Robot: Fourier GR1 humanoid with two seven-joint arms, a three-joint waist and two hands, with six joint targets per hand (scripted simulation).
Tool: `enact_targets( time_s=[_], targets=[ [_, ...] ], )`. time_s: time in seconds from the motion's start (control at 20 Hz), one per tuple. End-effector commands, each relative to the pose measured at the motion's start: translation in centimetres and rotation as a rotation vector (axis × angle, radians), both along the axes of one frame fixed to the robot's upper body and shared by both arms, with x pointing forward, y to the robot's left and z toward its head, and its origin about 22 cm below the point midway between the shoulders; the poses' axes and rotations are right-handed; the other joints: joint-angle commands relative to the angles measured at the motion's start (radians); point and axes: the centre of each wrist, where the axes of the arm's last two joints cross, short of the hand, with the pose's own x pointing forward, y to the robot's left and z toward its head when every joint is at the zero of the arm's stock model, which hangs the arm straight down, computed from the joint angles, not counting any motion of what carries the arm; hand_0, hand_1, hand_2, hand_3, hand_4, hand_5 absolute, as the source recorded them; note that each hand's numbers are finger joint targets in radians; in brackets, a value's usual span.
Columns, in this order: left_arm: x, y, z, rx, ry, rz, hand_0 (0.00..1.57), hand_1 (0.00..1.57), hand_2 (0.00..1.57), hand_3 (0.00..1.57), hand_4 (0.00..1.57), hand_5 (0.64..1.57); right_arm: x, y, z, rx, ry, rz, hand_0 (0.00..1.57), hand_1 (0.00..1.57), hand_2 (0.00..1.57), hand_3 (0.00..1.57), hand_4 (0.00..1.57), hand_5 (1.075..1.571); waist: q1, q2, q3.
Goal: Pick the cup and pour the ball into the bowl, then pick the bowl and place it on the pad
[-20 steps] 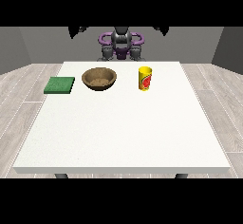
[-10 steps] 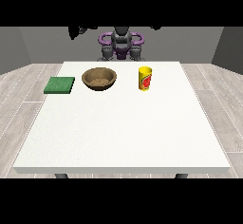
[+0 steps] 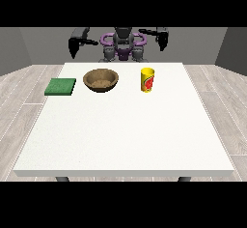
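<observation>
Cup first: yellow with a red mark on its side, standing upright on the white table, towards the far edge and a little right of the middle. Whether a ball sits inside it cannot be told from this angle. Just to its left, apart from it, sits the brown bowl, upright, its speckled inside on show. Further left again, near the table's left edge, lies the green pad, flat, with nothing on it (bowl and pad are close together, with only a narrow gap between them). So that's pad, bowl, cup, all in one row along the far side of the table.

Up at the back, the robot sits behind the table with both arms raised out to the sides. The hand at the view's left hangs downward off the end of its arm, above and beyond the table's far left corner, touching nothing. The hand at the view's right is likewise up in the air, beyond the far edge and roughly behind the cup, holding nothing. Both hands are small and dark here, and I cannot tell whether their fingers are spread or curled.
</observation>
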Motion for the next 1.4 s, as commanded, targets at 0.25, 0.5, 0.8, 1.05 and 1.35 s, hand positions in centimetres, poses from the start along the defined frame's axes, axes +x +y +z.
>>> enact_targets(
  time_s=[0.25,0.5,0.8,1.05,1.35],
  targets=[
    [4.5,1.2,-2.0,0.055,-0.025,0.079,0.00,0.00,0.00,0.00,0.00,1.257,2.6,-2.5,0.8,-0.039,-0.060,0.052,0.00,0.00,0.00,0.00,0.00,1.560,-0.063,0.088,-0.0002],
    [4.9,-1.1,-5.4,0.065,0.006,0.062,0.00,0.00,0.00,0.00,0.00,1.244,3.3,-2.8,-0.6,-0.029,-0.009,0.016,0.00,0.00,0.00,0.00,0.00,1.562,-0.042,0.035,-0.0002],
    [6.2,1.2,-6.7,0.061,-0.082,0.129,0.00,0.00,0.00,0.00,0.00,1.238,3.2,-7.5,-0.6,0.002,-0.091,0.018,0.00,0.00,0.00,0.00,0.00,1.563,-0.067,0.125,-0.0001],
    [7.7,1.0,-8.1,0.054,-0.093,0.137,0.00,0.00,0.00,0.00,0.00,1.271,4.6,-7.7,0.6,-0.002,-0.110,0.027,0.00,0.00,0.00,0.00,0.00,1.559,-0.082,0.169,-0.0004],
    [7.2,1.5,-11.2,0.055,-0.067,0.165,0.00,0.00,0.00,0.00,0.00,1.219,3.2,-8.0,-1.7,0.002,-0.075,0.046,0.00,0.00,0.00,0.00,0.00,1.559,-0.096,0.137,-0.0004]
  ],
)
